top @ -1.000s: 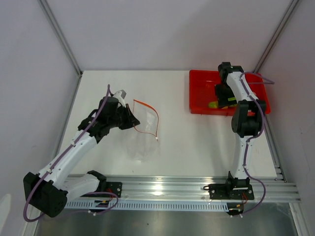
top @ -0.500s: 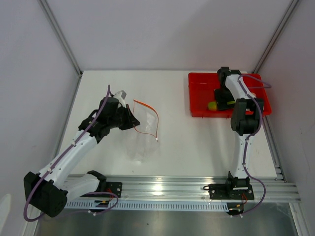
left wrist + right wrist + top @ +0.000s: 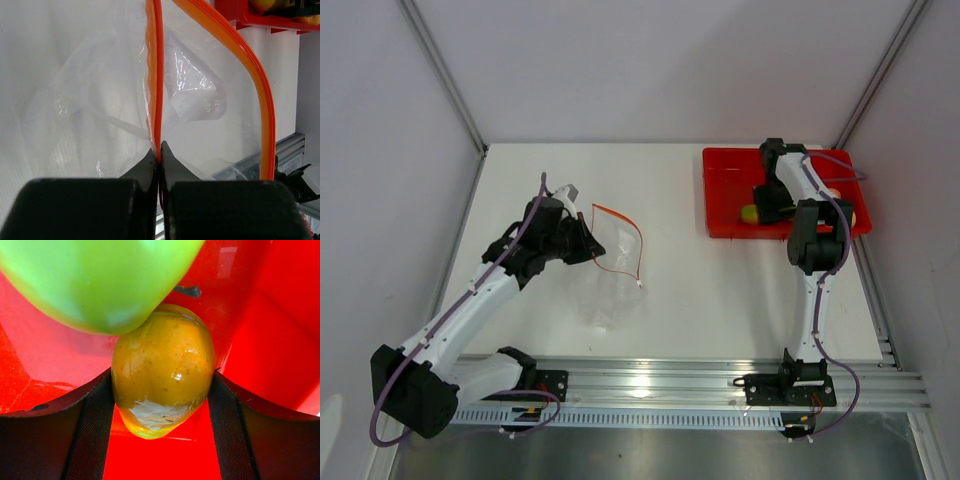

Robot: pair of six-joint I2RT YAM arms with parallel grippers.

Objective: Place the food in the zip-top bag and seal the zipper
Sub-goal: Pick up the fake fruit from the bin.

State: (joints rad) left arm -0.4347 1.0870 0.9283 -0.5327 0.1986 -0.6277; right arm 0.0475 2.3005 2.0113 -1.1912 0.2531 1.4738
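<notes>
Left claw (image 3: 160, 150) is pinched tight on the zipper (image 3: 152, 75) of the bag (image 3: 90, 100). Right claw (image 3: 162, 376) grips an orange-yellow fruit, with a green fruit (image 3: 100, 280) touching it beyond the fingertips.

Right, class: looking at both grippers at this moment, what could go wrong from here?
1. The green fruit sits against the orange-yellow fruit between the fingers of the right gripper; lifting may roll it away or upset the grip.
2. The left gripper pinches only one side of the zipper; the mouth of the floppy zip-top bag may sag shut before fruit arrives.
</notes>
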